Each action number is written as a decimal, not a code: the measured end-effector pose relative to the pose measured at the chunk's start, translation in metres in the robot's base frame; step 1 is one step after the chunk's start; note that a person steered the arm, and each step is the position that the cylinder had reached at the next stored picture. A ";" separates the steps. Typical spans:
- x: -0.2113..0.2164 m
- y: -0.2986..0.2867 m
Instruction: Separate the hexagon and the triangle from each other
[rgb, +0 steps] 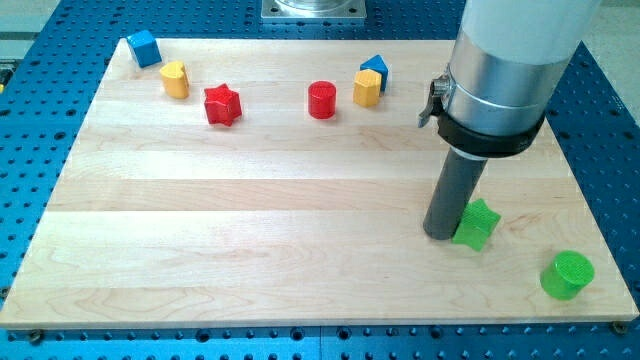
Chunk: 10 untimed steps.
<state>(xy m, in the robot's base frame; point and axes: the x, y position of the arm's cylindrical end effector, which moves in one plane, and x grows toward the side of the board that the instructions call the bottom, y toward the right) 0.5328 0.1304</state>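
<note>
Near the desk's (300, 200) far left corner sits a blue cube (144, 47), then a yellow block (175, 79) and a red star (222, 104) along the far edge. A red cylinder (322, 100) follows. The yellow hexagon (367, 88) touches the blue triangle (374, 69) just behind it, near the far edge. My tip (440, 234) rests against the green star's (477, 223) left side, toward the near right corner, beside a green cylinder (567, 274). No pincer exists here.
</note>
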 end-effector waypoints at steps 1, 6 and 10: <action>-0.022 -0.033; -0.259 -0.064; -0.145 -0.054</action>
<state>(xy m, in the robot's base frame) 0.3880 0.0767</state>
